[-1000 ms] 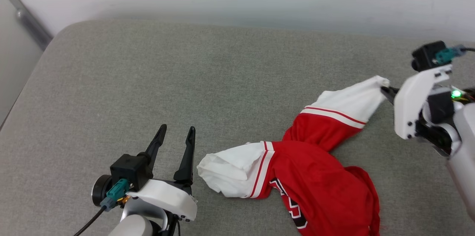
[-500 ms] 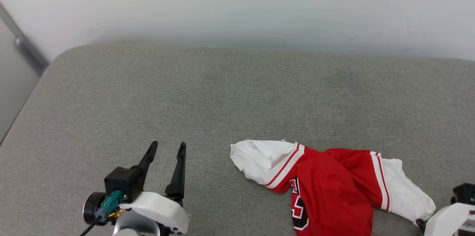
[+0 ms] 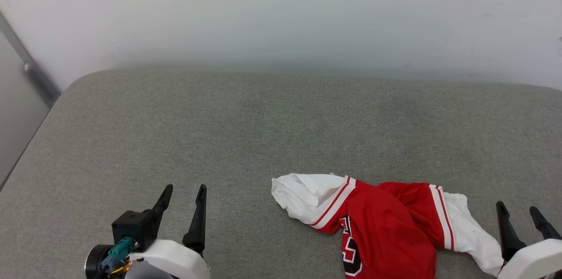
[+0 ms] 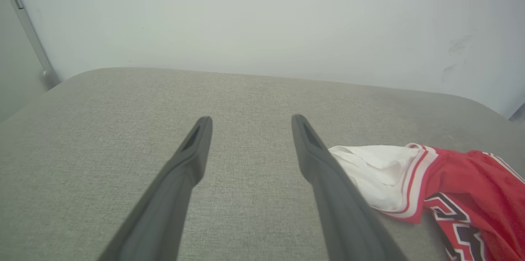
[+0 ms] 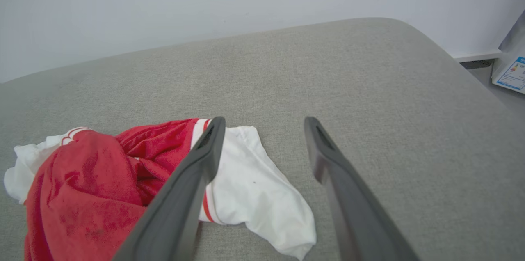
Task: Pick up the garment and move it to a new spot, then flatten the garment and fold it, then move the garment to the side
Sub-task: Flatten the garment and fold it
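Right end effector (image 3: 517,209) released sleeve (image 3: 472,237), now spread empty beside crumpled garment (image 3: 386,230); left end effector (image 3: 185,189) spread too, both free for flattening.

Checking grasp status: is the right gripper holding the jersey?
No, the right gripper is open, its fingers apart, while the jersey lies crumpled on the cushion.
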